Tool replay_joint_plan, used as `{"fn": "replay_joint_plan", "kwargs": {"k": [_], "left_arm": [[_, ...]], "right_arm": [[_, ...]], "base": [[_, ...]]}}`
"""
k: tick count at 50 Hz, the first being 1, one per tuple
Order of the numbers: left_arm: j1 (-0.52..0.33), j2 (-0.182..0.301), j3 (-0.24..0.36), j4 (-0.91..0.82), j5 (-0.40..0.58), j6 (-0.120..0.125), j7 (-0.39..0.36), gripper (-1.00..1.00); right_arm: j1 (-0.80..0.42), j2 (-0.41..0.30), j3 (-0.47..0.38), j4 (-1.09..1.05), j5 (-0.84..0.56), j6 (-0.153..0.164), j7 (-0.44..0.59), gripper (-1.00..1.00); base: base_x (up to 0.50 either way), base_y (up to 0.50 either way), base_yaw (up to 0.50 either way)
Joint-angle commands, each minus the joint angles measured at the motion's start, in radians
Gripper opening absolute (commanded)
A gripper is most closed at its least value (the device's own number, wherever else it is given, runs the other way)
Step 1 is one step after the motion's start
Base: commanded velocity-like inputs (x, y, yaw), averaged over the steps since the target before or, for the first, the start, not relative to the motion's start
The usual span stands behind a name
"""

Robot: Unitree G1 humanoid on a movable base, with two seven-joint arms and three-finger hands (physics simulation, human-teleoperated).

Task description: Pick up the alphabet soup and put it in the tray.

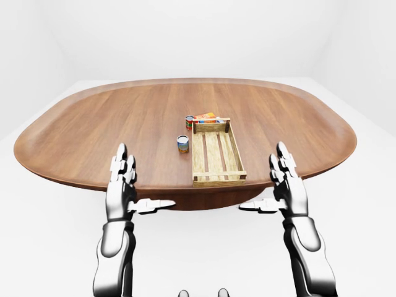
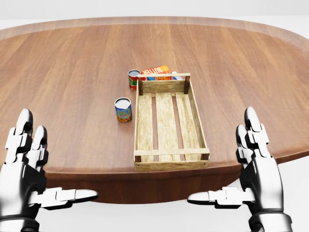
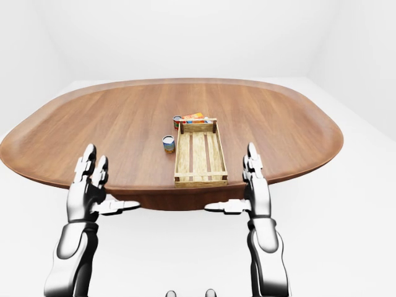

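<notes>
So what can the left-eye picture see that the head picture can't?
Only the left-eye view takes in the whole oval table, the white floor and walls around it, and the robot's forearms below the hands. Only the head view comes close enough to show the cans' labels: a red can by the tray's top-left corner and a blue-and-yellow can beside its left wall. Both show the empty wooden tray, the two cans, an orange box behind the tray, and the left hand and right hand, open, holding nothing.
</notes>
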State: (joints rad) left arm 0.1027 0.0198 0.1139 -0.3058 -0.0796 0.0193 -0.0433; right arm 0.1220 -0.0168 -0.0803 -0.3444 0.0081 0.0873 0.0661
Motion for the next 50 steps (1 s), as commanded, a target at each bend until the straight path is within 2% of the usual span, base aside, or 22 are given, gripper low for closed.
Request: {"fn": "replay_joint_plan", "kwargs": {"k": [1,7,17,31,34,41,45,50], "left_arm": [[0.019,0.001,0.069,-0.142,-0.047,0.068,-0.017,1.00],[0.019,-0.001,0.094,-0.170,-0.070,0.068,-0.017,1.00],[0.020,-0.003,0.093,-0.146,-0.072,0.064,-0.019,1.00],[0.025,-0.004,0.093,-0.144,-0.077,0.059,-0.024,1.00],[0.023,-0.003,0.095,-0.141,-0.081,0.065,-0.024,1.00],[0.025,-0.003,0.095,-0.142,-0.082,0.066,-0.023,1.00],[0.022,-0.002,0.099,-0.139,-0.090,0.068,-0.024,1.00],[0.019,0.000,0.099,-0.134,-0.090,0.068,-0.025,1.00]], "right_arm": [[0.056,0.006,-0.061,-0.169,0.022,0.000,0.030,1.00],[0.065,0.012,-0.076,-0.213,0.021,0.000,0.049,1.00],[0.072,0.023,-0.096,-0.230,0.046,0.000,0.052,1.00],[0.077,0.022,-0.077,-0.237,0.038,0.000,0.052,1.00],[0.067,0.023,-0.080,-0.215,0.042,0.000,0.049,1.00],[0.058,0.014,-0.069,-0.193,-0.021,0.000,0.021,1.00],[0.064,0.020,-0.064,-0.218,0.003,0.000,0.035,1.00],[0.063,0.017,-0.063,-0.201,-0.013,0.000,0.035,1.00]], "base": [[0.00,0.00,0.00],[0.00,0.00,0.00],[0.00,0.00,0.00],[0.00,-0.49,0.00],[0.00,-0.41,0.00],[0.00,-0.02,0.00],[0.00,0.00,0.00],[0.42,-0.01,0.00]]}}
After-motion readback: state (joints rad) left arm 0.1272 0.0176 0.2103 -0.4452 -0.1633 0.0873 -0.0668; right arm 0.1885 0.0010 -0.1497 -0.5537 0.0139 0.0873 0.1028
